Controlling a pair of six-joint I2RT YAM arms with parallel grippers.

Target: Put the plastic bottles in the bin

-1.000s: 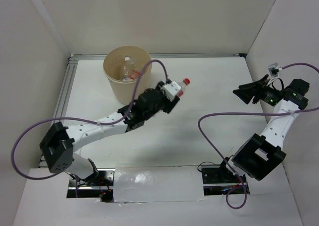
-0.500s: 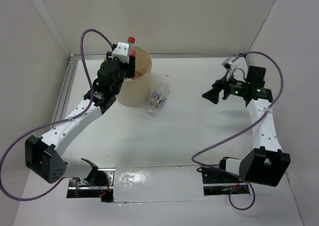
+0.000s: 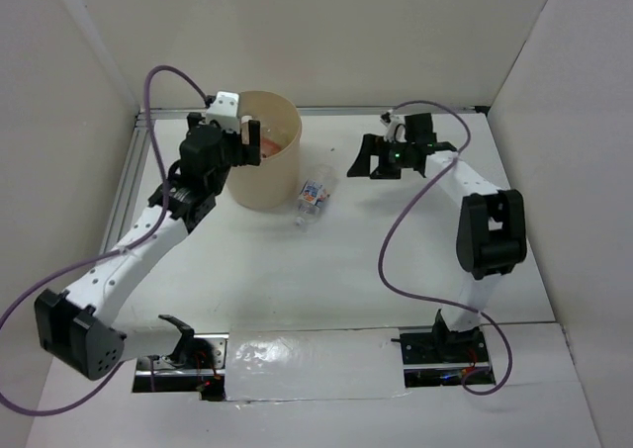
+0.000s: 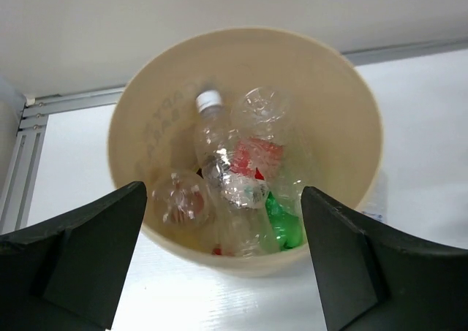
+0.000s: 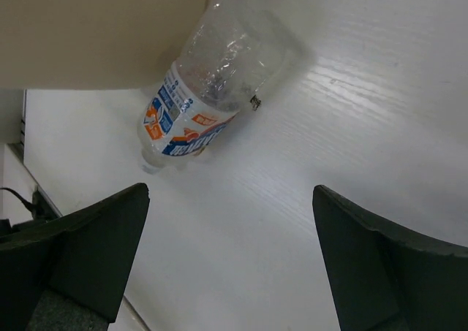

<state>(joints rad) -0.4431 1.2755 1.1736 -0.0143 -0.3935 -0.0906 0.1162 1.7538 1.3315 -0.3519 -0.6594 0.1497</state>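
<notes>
Bottles pile inside the bin; I count several done. One bottle lies on its side just beside the bin, left to do. My left gripper hangs above the bin, my right gripper near it, both wide open and empty.

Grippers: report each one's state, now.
Left gripper: open, empty, above the bin.
Right gripper: open, empty, facing a lying bottle.

Bottles in bin (stray bottle beside)

1 blue-labelled bottle lies just beside the bin.
</notes>
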